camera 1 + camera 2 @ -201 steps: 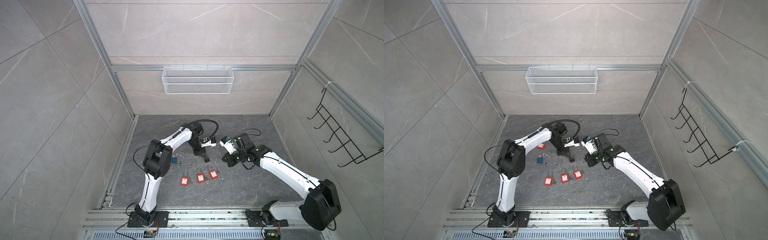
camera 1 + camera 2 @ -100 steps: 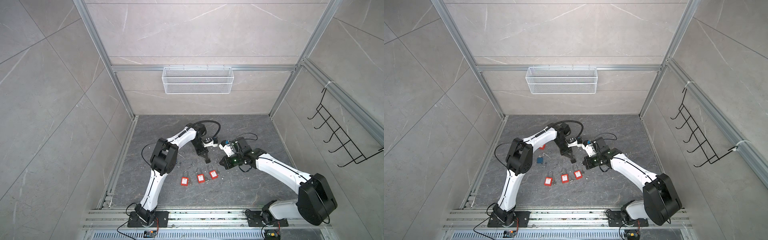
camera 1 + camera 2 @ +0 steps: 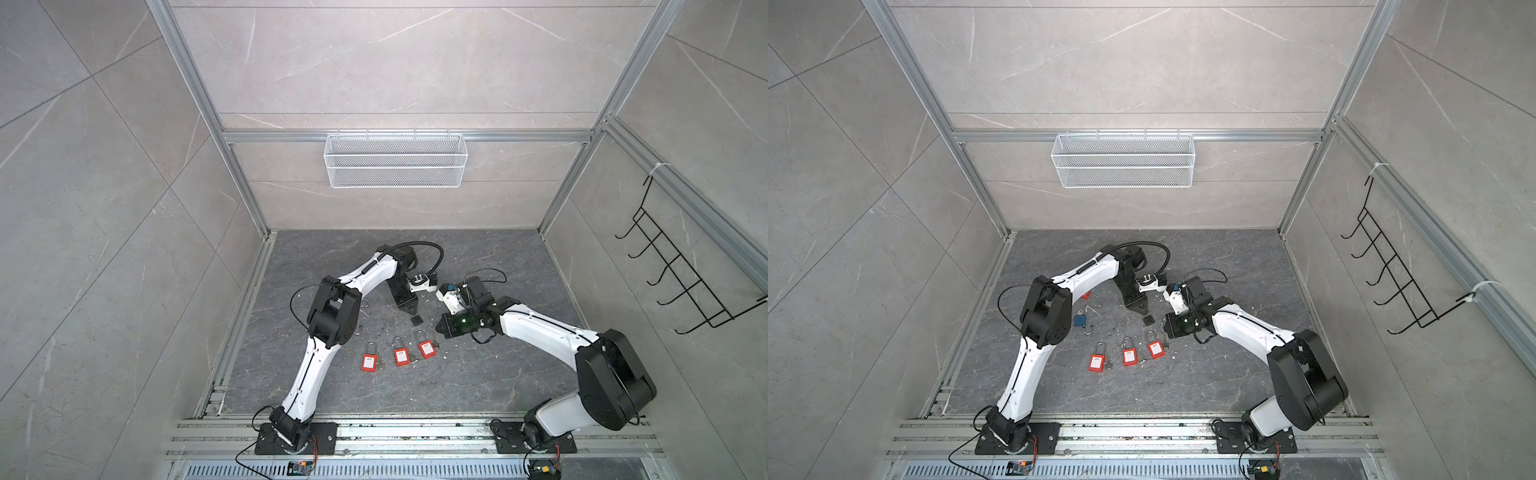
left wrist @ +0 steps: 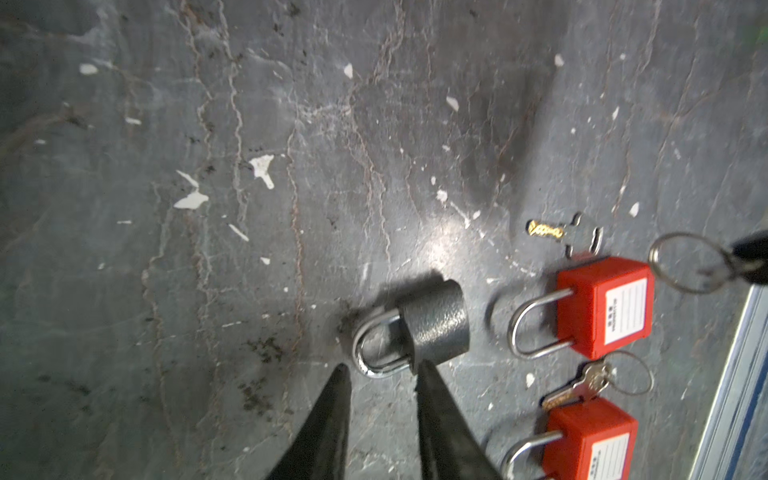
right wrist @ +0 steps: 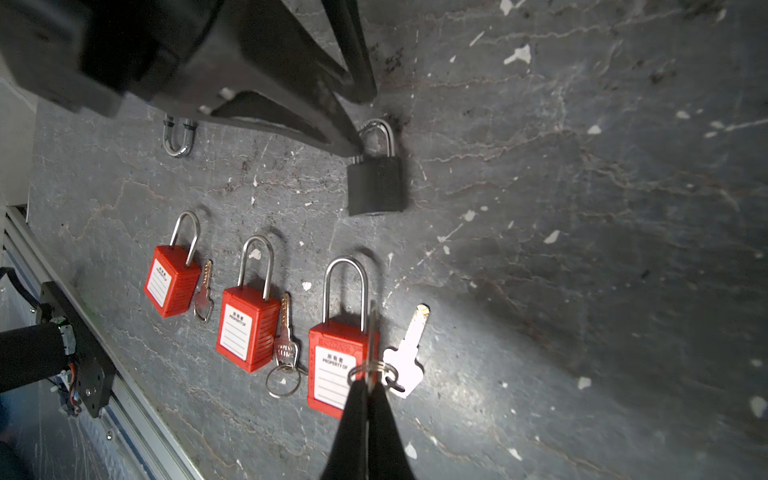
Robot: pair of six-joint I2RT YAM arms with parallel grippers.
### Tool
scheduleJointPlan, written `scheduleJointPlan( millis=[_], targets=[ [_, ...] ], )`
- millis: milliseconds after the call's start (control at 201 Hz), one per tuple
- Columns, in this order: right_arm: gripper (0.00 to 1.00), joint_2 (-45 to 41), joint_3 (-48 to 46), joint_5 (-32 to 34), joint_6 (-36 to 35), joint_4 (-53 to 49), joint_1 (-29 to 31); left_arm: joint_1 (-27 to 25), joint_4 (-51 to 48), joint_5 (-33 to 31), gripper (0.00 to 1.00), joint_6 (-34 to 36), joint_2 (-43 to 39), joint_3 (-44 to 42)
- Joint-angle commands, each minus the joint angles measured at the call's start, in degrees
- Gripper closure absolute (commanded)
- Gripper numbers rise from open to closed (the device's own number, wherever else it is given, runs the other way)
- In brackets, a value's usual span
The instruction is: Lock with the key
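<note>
Since a second ago our left gripper (image 4: 382, 370) has parted its fingers a little, and the right arm has swung nearer, toward the row of red padlocks (image 5: 247, 328). Those left fingers now stand narrowly apart with nothing between them. The black padlock (image 4: 436, 328) lies flat on the floor (image 4: 249, 208) right at their tips, its shackle seated in the body as far as we can tell. Our right gripper (image 5: 368, 390) is pinched shut on a key ring (image 5: 357, 370), the key (image 5: 371, 328) seen edge-on, and it hovers just beside the rightmost red padlock (image 5: 328, 353), near and right of the black one.

We judge the key is out of the lock, and the left fingers are opening as they come down to it. Either the locking is done or the key has yet to go in; we cannot tell which. If it must go in, the blade has to come round to the end face of the black body, which faces the red row. The left fingers should also close on that body so it does not slide.

On the near side the three red padlocks, a loose key (image 5: 405, 353) beside each, crowd the approach. A blue padlock (image 3: 1080, 320) with its shackle open lies farther left, well apart.
</note>
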Motion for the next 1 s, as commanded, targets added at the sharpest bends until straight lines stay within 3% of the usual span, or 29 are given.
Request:
scheduleJointPlan(
  millis=[0, 154, 299, 428, 493, 677, 792, 991],
  targets=[
    [1.00, 0.95, -0.13, 1.13, 2.03, 1.25, -0.13, 0.23, 1.54, -0.39, 0.64, -2.28, -1.45, 2.30],
    [1.00, 3.35, 2.17, 2.00, 2.56, 0.09, -0.14, 2.93, 8.56, 1.42, 0.62, -9.33, -7.99, -0.09],
    [1.00, 6.84, 6.97, 4.15, 0.22, -4.41, -0.14, 5.23, 21.20, 1.07, 0.62, -15.29, -19.19, -11.52],
    [1.00, 11.29, 11.76, 5.82, -1.35, -7.76, -0.13, 6.54, 30.92, -3.05, 0.63, -25.32, -29.77, -23.00],
    [1.00, 13.42, 14.30, 7.25, -1.34, -9.85, -0.15, 6.61, 34.58, -8.39, 0.63, -30.86, -34.84, -28.47],
    [1.00, 19.84, 19.81, 9.88, -1.97, -14.14, -0.05, 6.77, 38.88, -13.47, 0.63, -36.54, -50.55, -42.59],
    [1.00, 21.85, 21.81, 10.74, -3.21, -14.50, 0.30, 6.65, 45.13, -14.50, 0.34, -39.47, -62.09, -53.44],
    [1.00, 24.70, 24.20, 10.22, -3.86, -14.36, 1.00, 6.62, 42.45, -22.65, 0.28, -43.37, -74.57, -60.52]
  ],
)
